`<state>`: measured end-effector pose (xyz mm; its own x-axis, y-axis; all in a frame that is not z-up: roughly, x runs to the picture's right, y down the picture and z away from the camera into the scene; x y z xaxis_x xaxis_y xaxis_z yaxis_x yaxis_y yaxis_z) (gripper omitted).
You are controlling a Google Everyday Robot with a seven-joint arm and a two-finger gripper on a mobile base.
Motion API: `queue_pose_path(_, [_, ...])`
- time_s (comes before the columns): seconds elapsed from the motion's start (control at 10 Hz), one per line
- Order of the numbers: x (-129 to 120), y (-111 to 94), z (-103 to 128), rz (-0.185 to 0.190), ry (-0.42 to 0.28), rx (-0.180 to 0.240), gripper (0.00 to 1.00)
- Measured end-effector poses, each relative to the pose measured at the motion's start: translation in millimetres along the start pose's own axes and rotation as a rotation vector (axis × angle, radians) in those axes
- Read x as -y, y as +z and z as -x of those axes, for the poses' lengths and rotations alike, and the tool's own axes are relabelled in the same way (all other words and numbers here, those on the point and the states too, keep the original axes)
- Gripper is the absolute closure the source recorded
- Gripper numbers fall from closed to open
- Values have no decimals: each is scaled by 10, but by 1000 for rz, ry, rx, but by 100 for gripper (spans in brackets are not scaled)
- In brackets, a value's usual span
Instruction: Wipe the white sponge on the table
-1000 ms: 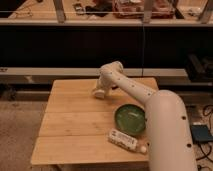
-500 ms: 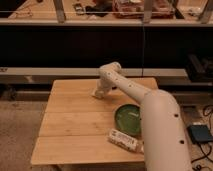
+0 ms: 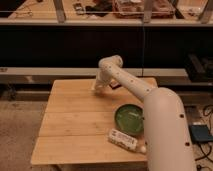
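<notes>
My gripper [image 3: 97, 90] is over the far middle of the light wooden table [image 3: 75, 120], at the end of the white arm that reaches across from the lower right. It is shut and is clear of the tabletop. The white sponge does not show clearly. If it lies under the gripper, the wrist hides it, and I cannot tell whether anything is held.
A green bowl [image 3: 129, 119] sits on the right half of the table, partly behind my arm. A white labelled tube [image 3: 123, 139] lies near the front edge. A small dark object [image 3: 115, 85] rests by the arm at the far side. A dark counter stands behind.
The gripper has risen slightly over the far part of the table. The arm's bend above it has risen slightly.
</notes>
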<state>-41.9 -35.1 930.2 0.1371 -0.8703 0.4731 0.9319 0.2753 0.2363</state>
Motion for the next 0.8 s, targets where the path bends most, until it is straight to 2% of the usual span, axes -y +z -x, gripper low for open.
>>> queue_pose_path(0.1, [170, -261, 72, -57, -44, -6, 100])
queue_pose_path(0.2, [338, -523, 295, -123, -87, 15, 100])
queue_pose_path(0.4, [592, -931, 920, -236, -159, 103, 100])
queue_pose_path(0.6, [721, -1126, 1223, -284, -199, 143, 100])
queue_pose_path(0.8, [722, -1131, 1239, -285, -200, 145, 100])
